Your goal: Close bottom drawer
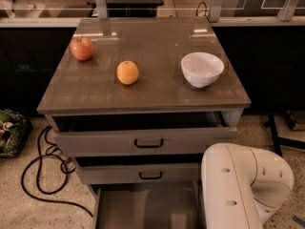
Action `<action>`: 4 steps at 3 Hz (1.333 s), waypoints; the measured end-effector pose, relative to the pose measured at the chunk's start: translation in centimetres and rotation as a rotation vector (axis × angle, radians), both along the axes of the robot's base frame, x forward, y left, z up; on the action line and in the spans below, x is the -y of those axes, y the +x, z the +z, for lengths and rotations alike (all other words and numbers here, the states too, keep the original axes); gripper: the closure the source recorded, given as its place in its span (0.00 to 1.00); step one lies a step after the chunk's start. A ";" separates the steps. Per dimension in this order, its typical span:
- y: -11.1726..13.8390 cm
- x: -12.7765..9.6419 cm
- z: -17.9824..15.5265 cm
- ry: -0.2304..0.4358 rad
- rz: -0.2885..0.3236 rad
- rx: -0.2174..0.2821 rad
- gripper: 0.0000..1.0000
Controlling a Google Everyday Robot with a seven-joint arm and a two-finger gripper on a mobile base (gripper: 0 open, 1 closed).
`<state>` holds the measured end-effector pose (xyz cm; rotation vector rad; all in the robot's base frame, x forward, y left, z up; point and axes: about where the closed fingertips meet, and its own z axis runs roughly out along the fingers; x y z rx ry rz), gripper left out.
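1. Grey metal makes up the bottom drawer [143, 206], the lowest of three in the cabinet. It stands pulled out towards the lower edge of the view, and we see only the flat, bare floor of its tray. Its front panel lies beyond the edge.
2. The grey middle drawer [109, 173] sits above it, with a small black loop handle [150, 175]. Above that is the taller-fronted grey top drawer [95, 142]. A dark gap shows over each front, and we cannot see what either drawer holds.
3. A round white bowl [202, 68] stands on the right of the glossy brown cabinet top [152, 32]. Its inside shows only smooth white.
4. The gripper is out of view, so we cannot tell how it stands or what it touches. Only the robot's smooth, rounded white arm [238, 190] shows, at the lower right, just to the right of the open tray.
5. A red apple [82, 48] sits at the left of the top. A round orange fruit [127, 72] lies between the apple and the bowl, apart from both.
6. A black cable [43, 175] loops over the speckled floor left of the cabinet.
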<state>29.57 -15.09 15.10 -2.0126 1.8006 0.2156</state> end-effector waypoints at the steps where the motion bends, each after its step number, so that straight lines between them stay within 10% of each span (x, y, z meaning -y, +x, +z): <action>1: 0.6 -0.8 0.1 0.014 0.003 0.053 1.00; 4: 2.3 -0.8 -1.0 0.023 -0.016 0.083 1.00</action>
